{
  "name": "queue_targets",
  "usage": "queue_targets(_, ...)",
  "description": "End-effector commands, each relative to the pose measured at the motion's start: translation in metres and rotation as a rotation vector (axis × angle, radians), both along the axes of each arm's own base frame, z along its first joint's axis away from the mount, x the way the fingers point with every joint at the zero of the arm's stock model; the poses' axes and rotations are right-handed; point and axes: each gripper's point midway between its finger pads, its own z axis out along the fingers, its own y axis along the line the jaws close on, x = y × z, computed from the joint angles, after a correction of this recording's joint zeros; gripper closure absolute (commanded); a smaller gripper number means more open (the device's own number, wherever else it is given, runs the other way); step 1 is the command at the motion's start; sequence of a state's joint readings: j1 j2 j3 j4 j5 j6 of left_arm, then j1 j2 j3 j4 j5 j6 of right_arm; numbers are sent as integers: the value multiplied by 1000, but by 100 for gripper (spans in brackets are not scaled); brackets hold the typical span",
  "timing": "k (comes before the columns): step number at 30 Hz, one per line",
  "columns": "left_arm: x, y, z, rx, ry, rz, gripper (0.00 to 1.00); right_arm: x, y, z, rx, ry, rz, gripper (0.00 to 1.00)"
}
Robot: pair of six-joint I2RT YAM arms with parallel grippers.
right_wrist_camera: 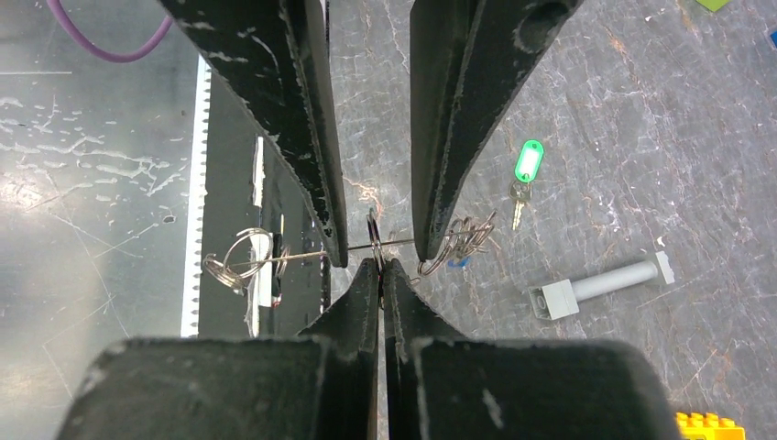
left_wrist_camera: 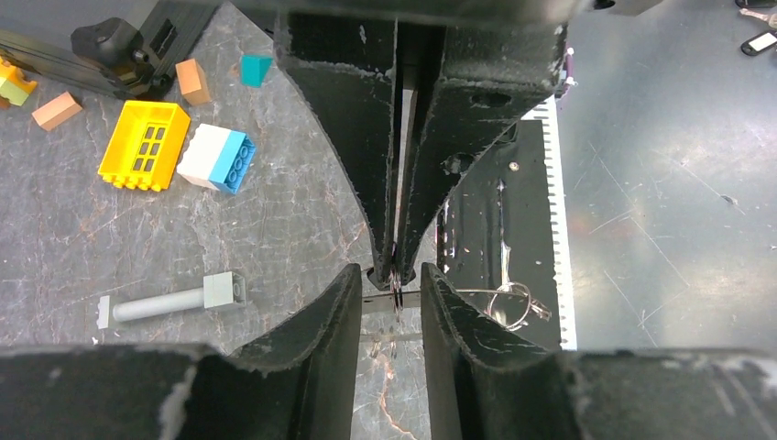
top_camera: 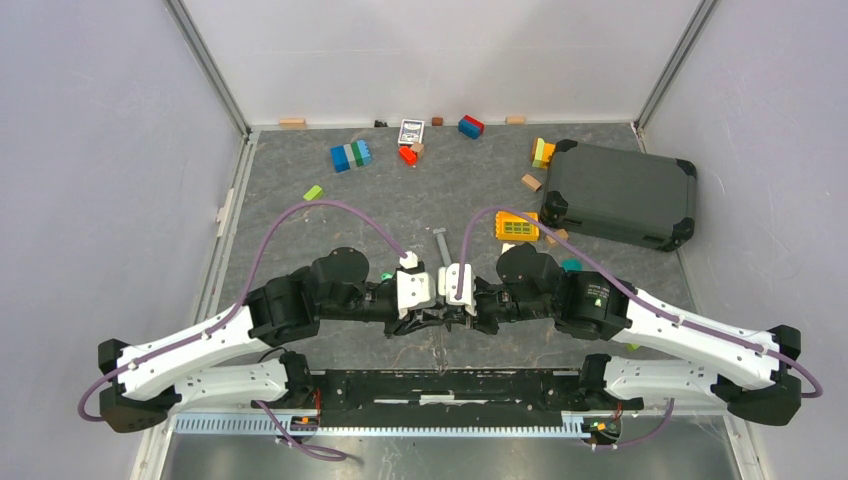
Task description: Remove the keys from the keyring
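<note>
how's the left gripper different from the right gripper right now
The right gripper is shut, pinching the keyring; the left gripper is open, its fingers apart on either side of that ring. The left gripper reaches in from the left, the right gripper from the right. Both have black fingers and meet tip to tip.

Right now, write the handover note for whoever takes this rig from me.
Grippers: left gripper fingers apart, straddling the keyring, no grip visible; right gripper shut on the keyring.
Things: silver keys bunched beside the left gripper, seemingly still attached; green-headed key lying loose on the table.
Done: apparently that one key off. Left: free the bunch.
</note>
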State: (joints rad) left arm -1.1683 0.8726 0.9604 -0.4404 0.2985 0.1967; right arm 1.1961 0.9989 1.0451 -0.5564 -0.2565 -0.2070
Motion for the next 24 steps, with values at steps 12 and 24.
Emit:
queue_targets(12, -3, -4, 9, -24, -28, -41, 64, -1, 13, 34, 110, -18, 20, 100)
queue_targets(24, -5, -3, 3, -2, -19, -50, 88, 0, 12, 36, 120, -23, 11, 100)
